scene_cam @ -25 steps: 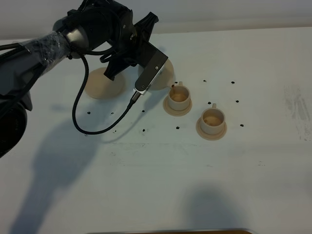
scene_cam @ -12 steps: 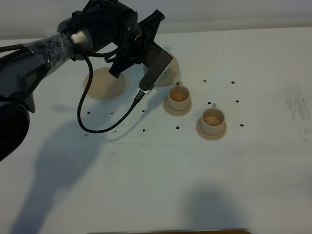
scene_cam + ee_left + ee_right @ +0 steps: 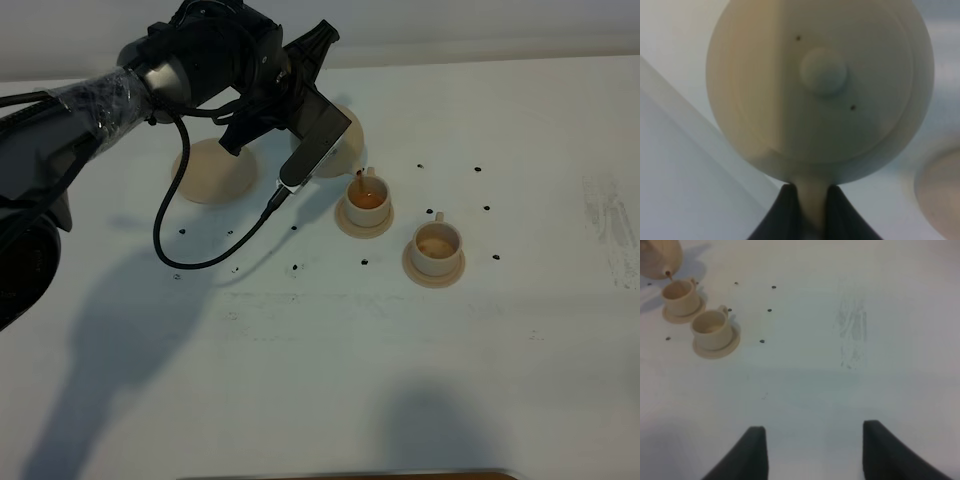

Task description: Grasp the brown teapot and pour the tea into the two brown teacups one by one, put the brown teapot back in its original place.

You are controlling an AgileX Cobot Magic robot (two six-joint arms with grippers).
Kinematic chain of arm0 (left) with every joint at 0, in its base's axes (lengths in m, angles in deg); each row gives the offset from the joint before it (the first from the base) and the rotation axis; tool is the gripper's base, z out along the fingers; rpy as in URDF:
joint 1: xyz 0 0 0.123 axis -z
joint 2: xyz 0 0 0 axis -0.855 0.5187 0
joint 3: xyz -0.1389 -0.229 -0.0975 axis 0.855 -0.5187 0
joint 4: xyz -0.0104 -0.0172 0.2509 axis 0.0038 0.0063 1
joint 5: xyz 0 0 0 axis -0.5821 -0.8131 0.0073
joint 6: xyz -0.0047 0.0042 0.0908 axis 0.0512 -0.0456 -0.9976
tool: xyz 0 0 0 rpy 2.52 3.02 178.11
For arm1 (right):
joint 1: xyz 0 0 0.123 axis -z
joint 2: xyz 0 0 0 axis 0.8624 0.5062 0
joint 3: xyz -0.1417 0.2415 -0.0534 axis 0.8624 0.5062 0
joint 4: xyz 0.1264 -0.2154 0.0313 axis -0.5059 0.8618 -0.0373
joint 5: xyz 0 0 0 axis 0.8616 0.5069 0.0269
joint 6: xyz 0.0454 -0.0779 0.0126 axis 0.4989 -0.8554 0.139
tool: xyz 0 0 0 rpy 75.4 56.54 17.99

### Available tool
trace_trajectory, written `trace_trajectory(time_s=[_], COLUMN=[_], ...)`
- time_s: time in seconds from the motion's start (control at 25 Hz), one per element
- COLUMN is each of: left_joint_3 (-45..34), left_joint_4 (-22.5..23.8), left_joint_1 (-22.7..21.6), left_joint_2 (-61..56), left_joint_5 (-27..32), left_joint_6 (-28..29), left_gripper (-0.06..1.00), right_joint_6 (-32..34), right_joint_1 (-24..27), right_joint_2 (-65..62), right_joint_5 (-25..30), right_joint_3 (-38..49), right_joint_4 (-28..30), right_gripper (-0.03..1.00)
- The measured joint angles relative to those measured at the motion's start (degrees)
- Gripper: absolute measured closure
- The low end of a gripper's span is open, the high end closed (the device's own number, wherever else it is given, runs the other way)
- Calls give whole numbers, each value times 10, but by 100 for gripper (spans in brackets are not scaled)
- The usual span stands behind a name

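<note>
- The white table (image 3: 330,380) carried everything, well spaced.
- The left arm (image 3: 90,100) reached in from the side. The left gripper (image 3: 810,200) was clamped tight on the brown teapot's loop handle, with a dark finger on each side of it.
- The right gripper (image 3: 812,440) hung over bare table well away from the cups, its two fingers (image 3: 754,452) standing wide apart with nothing between them.
- The brown teapot (image 3: 820,90) was held in the air and tipped toward the nearer cup. It was squat, round and pale beige, with a knobbed lid (image 3: 823,72). From the high camera most of it was hidden behind the wrist.
- The large round saucer (image 3: 205,170), the teapot's original place, sat empty beside the arm.
- The nearer teacup (image 3: 368,193), on its small saucer (image 3: 363,222), held orange-brown tea, and a dark thread ran from the spout (image 3: 357,172) to its rim.
- The second teacup (image 3: 437,243), on its own saucer (image 3: 433,272), showed a paler tan inside, and I couldn't tell how full it was.
- Half a second earlier no stream had shown at the spout. Since then the teapot had dipped closer to the cup, while the cups and saucers had not moved.
</note>
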Motion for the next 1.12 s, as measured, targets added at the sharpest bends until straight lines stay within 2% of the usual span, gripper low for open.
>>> trace_trajectory(time_s=[1.12], left_joint_3=[0], left_joint_4=[1], left_joint_1=[11], left_joint_2=[-5], left_joint_5=[-13], left_joint_6=[-72], left_gripper=[86], right_joint_6=[0], right_joint_1=[0], right_joint_2=[0], right_joint_5=[0], right_joint_3=[0], right_joint_4=[0], right_gripper=[53])
